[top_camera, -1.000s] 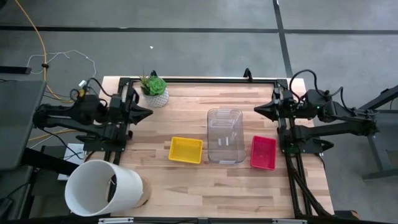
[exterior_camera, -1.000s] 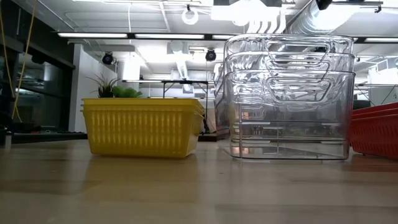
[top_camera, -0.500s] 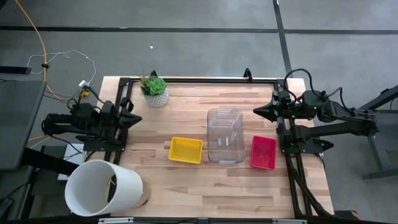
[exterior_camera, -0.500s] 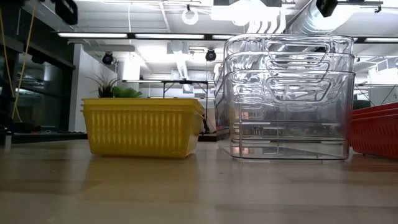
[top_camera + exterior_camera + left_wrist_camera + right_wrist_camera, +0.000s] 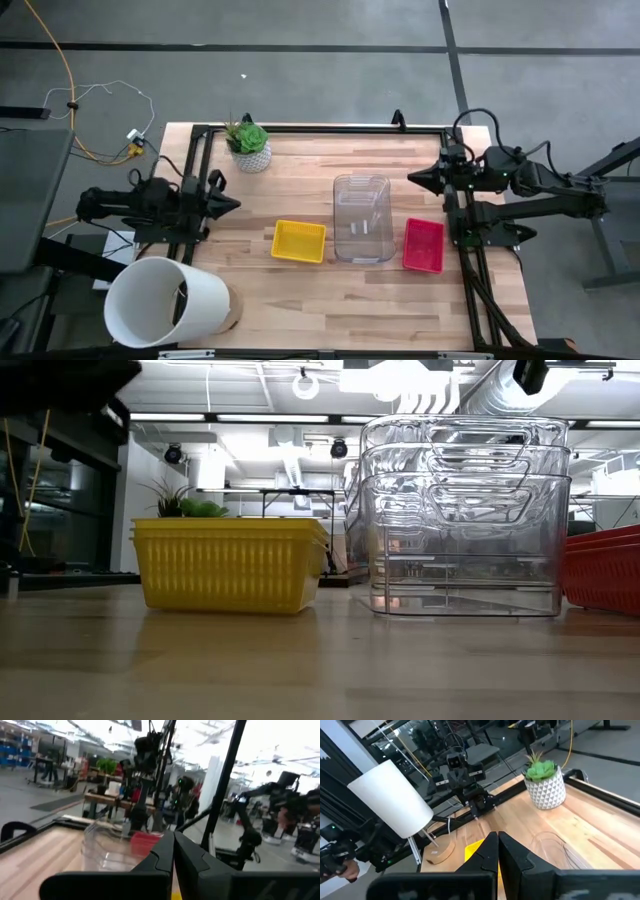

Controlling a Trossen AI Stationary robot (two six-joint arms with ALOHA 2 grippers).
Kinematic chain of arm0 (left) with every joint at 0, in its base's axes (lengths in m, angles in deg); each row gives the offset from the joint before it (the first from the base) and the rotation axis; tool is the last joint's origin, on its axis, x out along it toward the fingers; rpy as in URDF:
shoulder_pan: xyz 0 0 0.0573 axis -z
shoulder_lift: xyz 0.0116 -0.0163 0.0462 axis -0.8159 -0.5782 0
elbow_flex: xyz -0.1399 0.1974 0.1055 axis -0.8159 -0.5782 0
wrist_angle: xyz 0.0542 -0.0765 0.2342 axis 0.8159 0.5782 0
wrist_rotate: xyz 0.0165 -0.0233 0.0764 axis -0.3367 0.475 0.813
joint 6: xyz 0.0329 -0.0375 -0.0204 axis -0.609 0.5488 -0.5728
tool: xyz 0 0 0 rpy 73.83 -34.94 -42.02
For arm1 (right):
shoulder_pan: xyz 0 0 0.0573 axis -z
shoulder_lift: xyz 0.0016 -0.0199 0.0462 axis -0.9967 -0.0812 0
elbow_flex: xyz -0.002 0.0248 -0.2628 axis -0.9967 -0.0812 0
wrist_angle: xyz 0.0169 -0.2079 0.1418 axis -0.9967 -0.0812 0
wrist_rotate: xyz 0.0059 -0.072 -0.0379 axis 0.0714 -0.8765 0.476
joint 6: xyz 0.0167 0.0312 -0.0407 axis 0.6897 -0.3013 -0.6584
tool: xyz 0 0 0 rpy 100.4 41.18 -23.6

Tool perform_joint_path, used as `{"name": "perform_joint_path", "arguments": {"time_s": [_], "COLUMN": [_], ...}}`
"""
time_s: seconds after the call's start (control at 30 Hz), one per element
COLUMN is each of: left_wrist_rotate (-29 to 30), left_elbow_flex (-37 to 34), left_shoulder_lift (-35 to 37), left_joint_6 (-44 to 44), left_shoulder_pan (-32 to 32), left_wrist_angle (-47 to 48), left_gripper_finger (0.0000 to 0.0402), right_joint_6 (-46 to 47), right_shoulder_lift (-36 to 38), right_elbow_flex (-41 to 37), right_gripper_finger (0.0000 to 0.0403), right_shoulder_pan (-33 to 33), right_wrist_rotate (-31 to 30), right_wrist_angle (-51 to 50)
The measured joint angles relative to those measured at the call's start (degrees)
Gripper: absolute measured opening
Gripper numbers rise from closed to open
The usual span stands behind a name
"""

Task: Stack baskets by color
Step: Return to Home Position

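Three stacks of baskets stand in a row near the table's middle: yellow baskets [image 5: 299, 241] [image 5: 230, 563] at the left, clear baskets [image 5: 362, 219] [image 5: 463, 515] in the middle, pink-red baskets [image 5: 423, 245] [image 5: 603, 570] at the right. Each stack rests with its bottom on the wooden table. My left gripper [image 5: 234, 205] [image 5: 173, 851] is shut and empty at the table's left edge, pointing toward the baskets. My right gripper [image 5: 413, 178] [image 5: 498, 851] is shut and empty at the right edge, above the table.
A lamp with a big white shade stands at the near left corner. A green plant in a white pot [image 5: 248, 146] stands at the far left. Black frame rails [image 5: 320, 128] run along the table's edges. Bare wood lies in front of the baskets.
My left arm has folded back and sunk at the table's left edge, so that its shut gripper now points level across the table from lower down. My right gripper has rolled a little about its own axis without leaving its place. The baskets have not moved.
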Motion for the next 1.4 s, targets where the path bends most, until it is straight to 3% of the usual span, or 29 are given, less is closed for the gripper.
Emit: {"name": "perform_joint_path", "arguments": {"time_s": [0.1,0.23,0.47,0.77,1.13,1.4], "left_wrist_rotate": [-0.4,-0.6,0.2,-0.8,-0.6,-0.6], "left_elbow_flex": [-2.7,-8.1,-8.0,-8.0,-8.0,-8.0], "left_shoulder_lift": [-0.1,0.0,-0.1,-0.2,-0.2,-0.2], "left_joint_6": [1.1,3.5,2.6,8.0,9.5,9.5], "left_shoulder_pan": [-0.2,-0.2,-2.2,-4.4,-4.4,-4.4], "left_wrist_angle": [-0.5,-8.3,-2.8,0.8,0.8,0.8], "left_gripper_finger": [0.0,0.0,0.0,0.0,0.0001,0.0001], "right_joint_6": [0.2,0.1,-0.3,2.6,-6.9,-6.9], "right_shoulder_lift": [0.0,0.0,0.1,0.3,4.9,13.7], "right_elbow_flex": [0.0,0.0,0.0,0.0,-0.3,-14.6], "right_gripper_finger": [0.0,0.0,0.0,0.0,0.0,0.0], "right_shoulder_pan": [0.0,0.0,0.0,0.0,0.0,0.0], "right_wrist_rotate": [0.1,0.0,0.4,4.7,7.0,11.0], "right_wrist_angle": [-0.9,-0.9,-1.0,-1.3,-6.2,6.4]}}
